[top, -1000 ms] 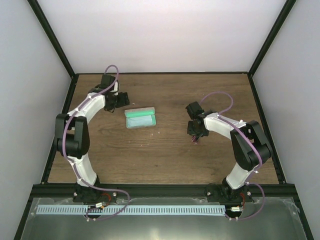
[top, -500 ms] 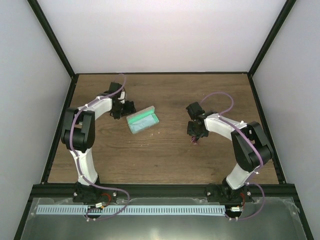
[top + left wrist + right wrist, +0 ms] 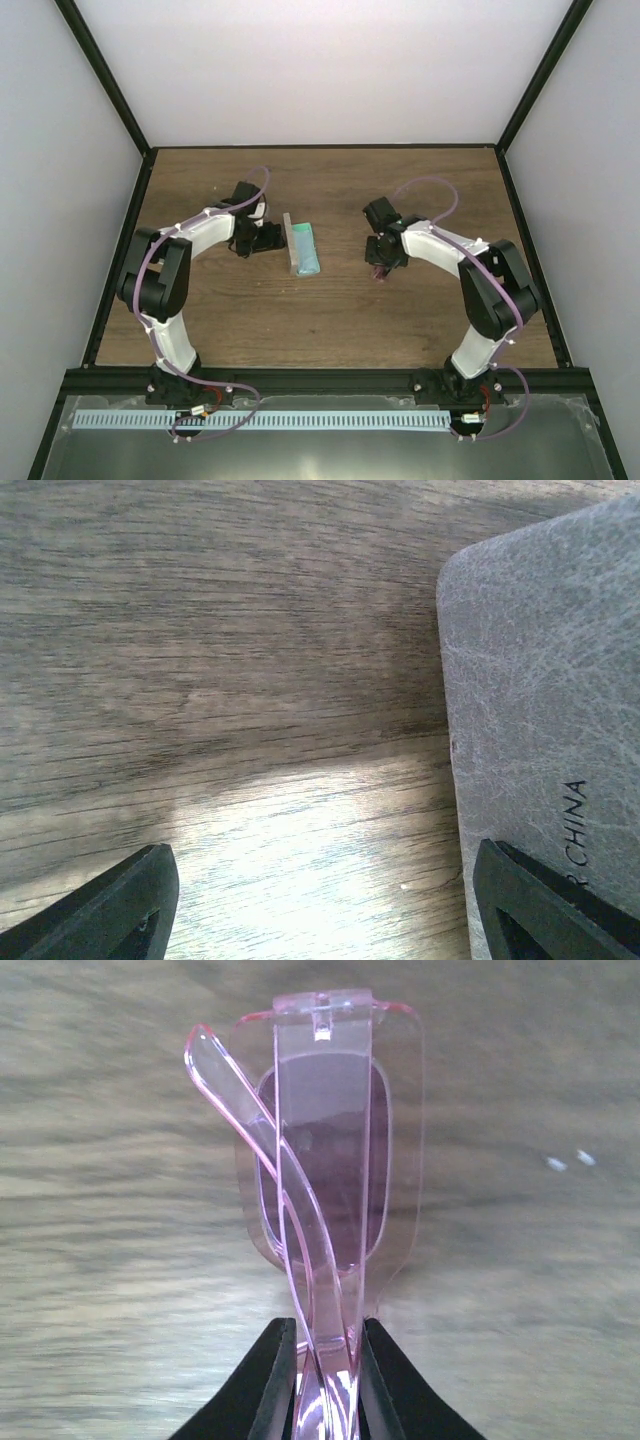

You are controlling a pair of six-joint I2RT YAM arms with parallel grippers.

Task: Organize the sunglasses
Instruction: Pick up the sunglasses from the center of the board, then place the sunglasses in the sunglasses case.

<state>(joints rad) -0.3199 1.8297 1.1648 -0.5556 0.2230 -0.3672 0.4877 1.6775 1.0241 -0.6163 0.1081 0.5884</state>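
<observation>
My right gripper (image 3: 328,1370) is shut on the pink-framed sunglasses (image 3: 325,1160), folded, held just above the wood; in the top view they show as a small dark pink bit (image 3: 381,270) under my right gripper (image 3: 380,262). The grey case with green lining (image 3: 302,245) lies open mid-table, long side running front to back. My left gripper (image 3: 270,238) is open just left of the case. In the left wrist view my left gripper (image 3: 330,900) is spread wide, with the case's grey outside (image 3: 550,700) at the right, under the right fingertip (image 3: 540,905).
Bare brown wood table (image 3: 330,320) inside black frame rails (image 3: 120,240) and white walls. A light blue cloth lies in the open case.
The case has been swung from lying crosswise to lying front to back. My left gripper moved right and nearer with it. My right gripper shifted a little left and farther, still holding the sunglasses.
</observation>
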